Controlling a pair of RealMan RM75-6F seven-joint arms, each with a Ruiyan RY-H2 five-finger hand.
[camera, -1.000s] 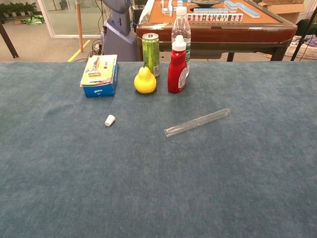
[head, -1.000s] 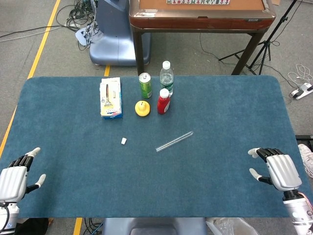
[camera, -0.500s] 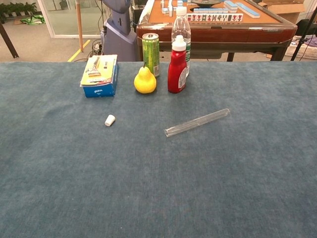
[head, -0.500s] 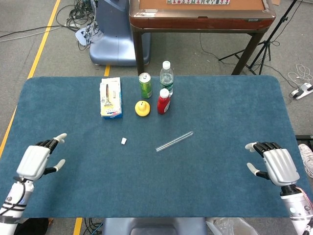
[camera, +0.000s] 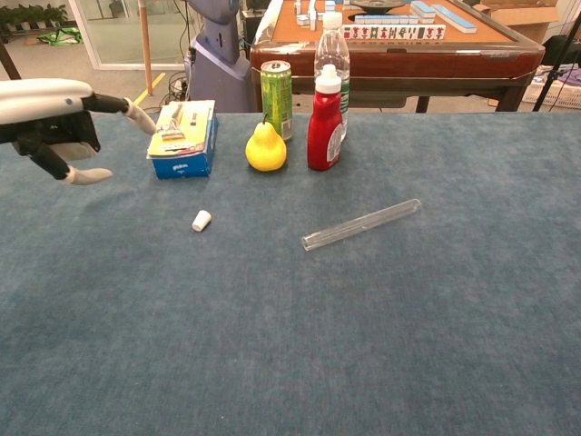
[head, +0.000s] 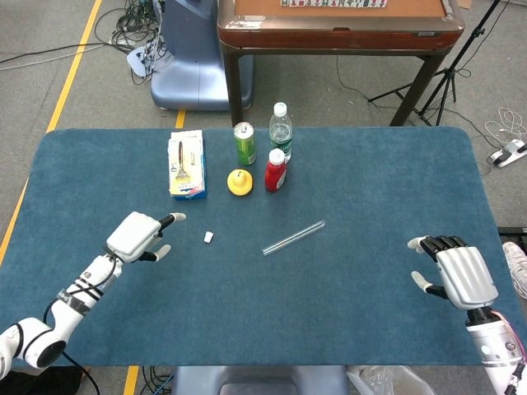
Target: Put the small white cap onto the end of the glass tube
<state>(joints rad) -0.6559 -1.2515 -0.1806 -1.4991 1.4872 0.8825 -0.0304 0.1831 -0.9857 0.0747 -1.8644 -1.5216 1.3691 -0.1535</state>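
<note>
Now your left hand [head: 140, 236] hovers just left of the cap [head: 209, 237], fingers apart and empty. The tube [head: 293, 237] lies right of the cap; your right hand [head: 457, 274], fingers spread, sits well beyond it.

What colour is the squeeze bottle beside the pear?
Red, with a white cap: the squeeze bottle shows best in the chest view.

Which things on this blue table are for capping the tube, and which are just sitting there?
For the job: small white cap, clear glass tube, left hand.

Lying about: green can, clear water bottle, red sauce bottle, yellow pear, blue-edged box.
</note>
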